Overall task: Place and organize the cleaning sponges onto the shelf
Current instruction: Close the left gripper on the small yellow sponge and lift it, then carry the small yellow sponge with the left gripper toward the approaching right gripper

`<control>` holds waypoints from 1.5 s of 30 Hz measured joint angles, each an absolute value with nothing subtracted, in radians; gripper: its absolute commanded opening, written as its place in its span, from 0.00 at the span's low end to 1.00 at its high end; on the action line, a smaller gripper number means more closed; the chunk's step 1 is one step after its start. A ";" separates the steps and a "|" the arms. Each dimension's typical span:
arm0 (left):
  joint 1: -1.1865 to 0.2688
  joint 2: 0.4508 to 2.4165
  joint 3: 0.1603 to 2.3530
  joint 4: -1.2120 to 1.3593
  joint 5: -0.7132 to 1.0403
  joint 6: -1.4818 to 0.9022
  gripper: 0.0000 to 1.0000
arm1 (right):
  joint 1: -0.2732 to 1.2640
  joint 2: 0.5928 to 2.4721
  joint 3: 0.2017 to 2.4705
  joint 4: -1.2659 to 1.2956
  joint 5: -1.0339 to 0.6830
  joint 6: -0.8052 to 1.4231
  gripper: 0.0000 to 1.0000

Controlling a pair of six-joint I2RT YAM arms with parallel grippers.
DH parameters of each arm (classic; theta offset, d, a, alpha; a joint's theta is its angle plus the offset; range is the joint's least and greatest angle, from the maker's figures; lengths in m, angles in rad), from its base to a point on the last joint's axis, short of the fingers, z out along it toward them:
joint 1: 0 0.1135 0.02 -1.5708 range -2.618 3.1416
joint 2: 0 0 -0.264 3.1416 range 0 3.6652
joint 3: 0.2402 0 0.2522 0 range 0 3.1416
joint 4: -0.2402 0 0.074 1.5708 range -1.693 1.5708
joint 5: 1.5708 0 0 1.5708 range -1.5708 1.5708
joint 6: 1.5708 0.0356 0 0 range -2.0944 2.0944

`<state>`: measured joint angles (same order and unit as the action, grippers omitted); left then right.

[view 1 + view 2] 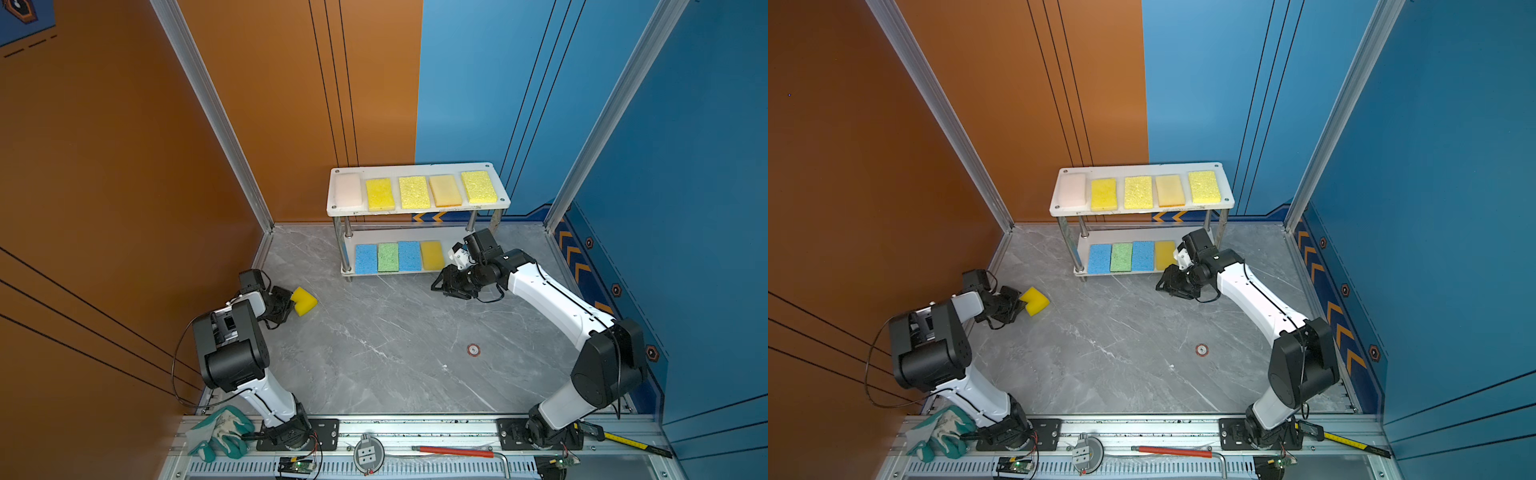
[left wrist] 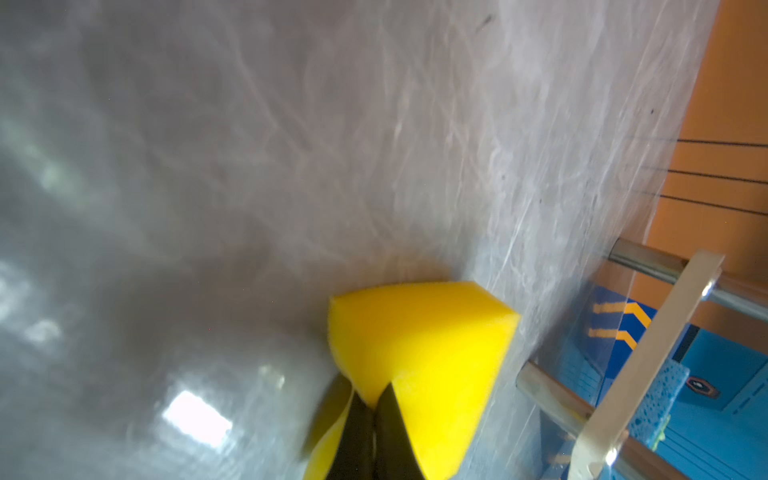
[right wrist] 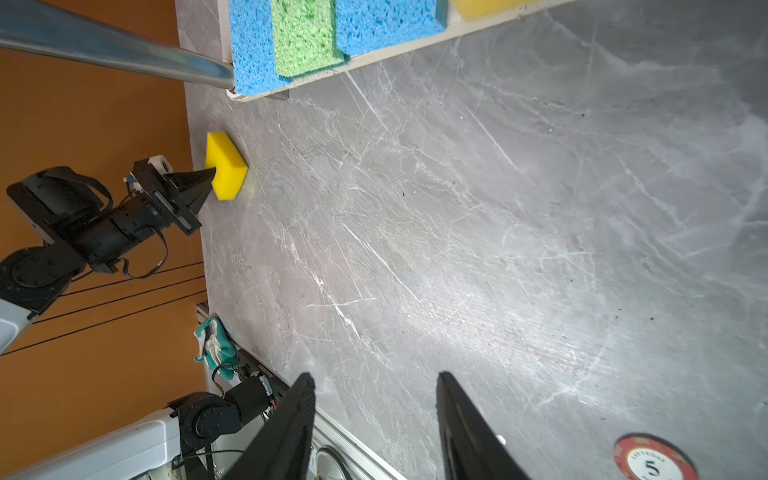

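- My left pincer (image 1: 292, 303) is clamped tight on the bright yellow rectangular foam sponge (image 1: 306, 300), biting so deep that the foam folds into a notch around the tips.
- That sponge sits low at the left side of the grey marble-look counter (image 1: 395, 340), well apart from the white two-tier shelf with metal posts (image 1: 415, 210). I cannot tell whether it has cleared the surface.
- My right pincer (image 3: 374, 380) stands partly open and empty, just in front of the lower tier's right end.
- The only gap I see is there, beside the yellow-orange sponge (image 1: 432, 255). I judge the arms could collide if I carry straight in.
- The soft foam may spring out of the grip or twist as I carry it.
- Coming in too high could clip the upper board, and a skewed entry could shove the row.
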<state>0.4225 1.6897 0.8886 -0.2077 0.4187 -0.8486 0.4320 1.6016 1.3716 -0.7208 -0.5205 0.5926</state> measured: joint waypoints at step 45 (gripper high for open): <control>-0.257 0.916 0.683 -0.198 0.638 -1.240 0.00 | 0.805 1.417 1.172 -0.332 -0.551 0.926 0.68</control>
<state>-0.2565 0.9157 0.6827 -0.1982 0.6376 -1.2404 0.8047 1.4174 1.1721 -0.3317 -0.5510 0.9257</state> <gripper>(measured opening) 0.044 0.682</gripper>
